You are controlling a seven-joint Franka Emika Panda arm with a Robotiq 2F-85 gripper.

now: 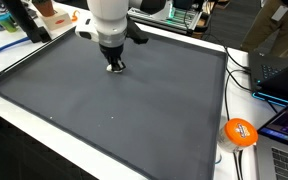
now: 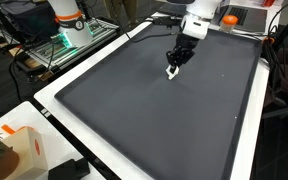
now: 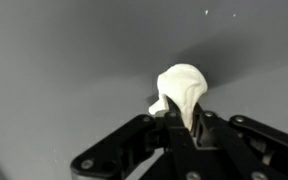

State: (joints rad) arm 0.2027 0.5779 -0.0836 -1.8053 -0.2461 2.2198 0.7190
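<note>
In an exterior view, the arm point(image 1: 109, 15) reaches straight down over a dark mat point(image 1: 134, 115) that covers most of the table point(image 1: 14, 120). The gripper point(image 1: 115, 64) stands at the far part of the mat, its tip down at the surface, and a small white lump point(image 1: 115, 69) shows right at the tip. An orange round object point(image 1: 240, 131) lies off the mat near its corner, well apart from the gripper.

In an exterior view from the opposite end, the gripper point(image 2: 174, 66) again points down onto the mat point(image 2: 154, 115), with the white lump point(image 2: 171, 72) at its tip. The lump looks to be touching the mat or just above it; these pictures do not settle which.

In the wrist view, the jaws are starting to let go of the white lump point(image 3: 181, 88). The gripper point(image 3: 182, 122) has its lower part between two dark fingers point(image 3: 206, 128), and the lump's rounded, crumpled top bulges out beyond them. It looks soft, like a wad of tissue or cloth, though the material cannot be told for sure. The grey mat lies close behind it.

As a judgement, the reach and the grasp are done. The lump is still between the jaws, not clearly raised, but they are opening, so letting it go is under way and not yet done.
</note>
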